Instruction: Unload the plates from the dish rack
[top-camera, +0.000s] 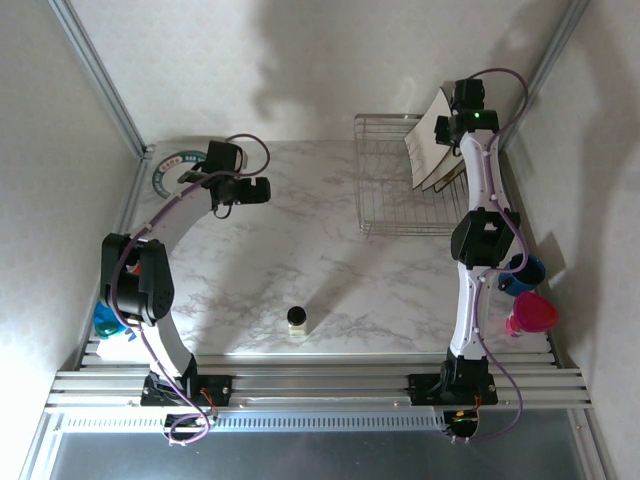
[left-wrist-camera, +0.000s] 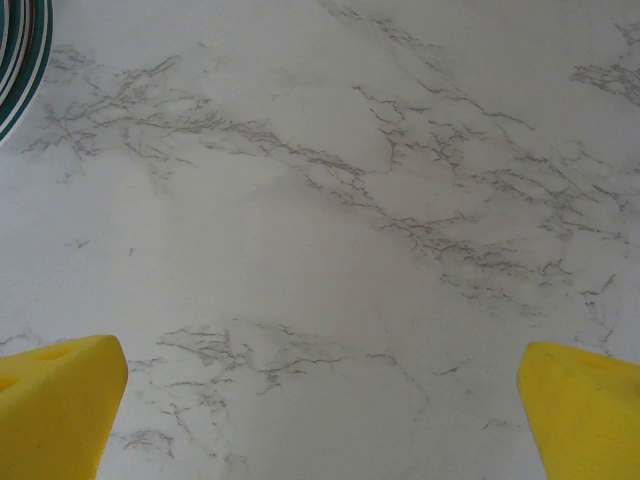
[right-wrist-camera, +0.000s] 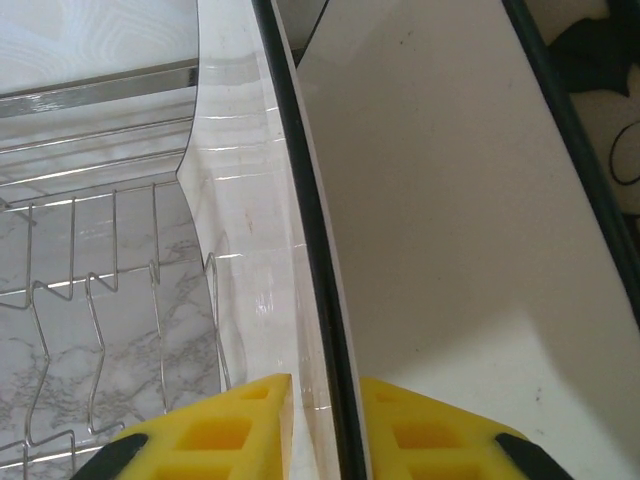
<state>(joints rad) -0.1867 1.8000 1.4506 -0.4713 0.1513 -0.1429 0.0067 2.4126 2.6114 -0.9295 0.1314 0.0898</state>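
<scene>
The silver wire dish rack (top-camera: 390, 190) stands at the back right of the marble table. Square cream plates (top-camera: 432, 150) with dark edges lean in its right end. My right gripper (top-camera: 447, 130) reaches down onto them from above. In the right wrist view its yellow fingers (right-wrist-camera: 230, 430) sit on either side of one square plate (right-wrist-camera: 430, 200), closing on its dark rim, the gripper (right-wrist-camera: 325, 400) straddling the edge. A round plate with a teal rim (top-camera: 170, 172) lies at the back left. My left gripper (top-camera: 262, 190) hovers open just right of it, with bare marble between its fingers (left-wrist-camera: 60, 400).
A blue cup (top-camera: 525, 272) and a pink cup (top-camera: 530, 315) sit at the right edge beside the right arm. A small dark-capped bottle (top-camera: 298, 320) stands near the front middle. A blue item (top-camera: 105, 320) lies at the left edge. Empty rack wires (right-wrist-camera: 90, 300) lie left of the plates.
</scene>
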